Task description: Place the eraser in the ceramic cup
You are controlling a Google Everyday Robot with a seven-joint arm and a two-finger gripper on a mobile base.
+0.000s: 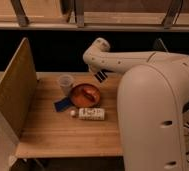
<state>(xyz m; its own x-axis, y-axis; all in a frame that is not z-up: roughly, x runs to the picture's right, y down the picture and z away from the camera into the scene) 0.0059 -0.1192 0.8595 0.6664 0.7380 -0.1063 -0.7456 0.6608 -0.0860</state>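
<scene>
The ceramic cup (65, 83) is a pale tumbler standing upright at the back left of the wooden table (63, 135), just left of the bowl. My gripper (101, 75) hangs from the bent white arm (138, 62) above the table's back edge, right of the bowl and well right of the cup. A small dark block with pale stripes, the eraser (101, 76), shows at its tip, held off the table.
A red-orange bowl (84, 95) sits right of the cup. A flat blue object (63, 104) lies in front of the cup. A white bottle (91, 114) lies on its side before the bowl. A wooden side wall (15, 87) stands at the left. The arm's big body (158, 125) fills the right.
</scene>
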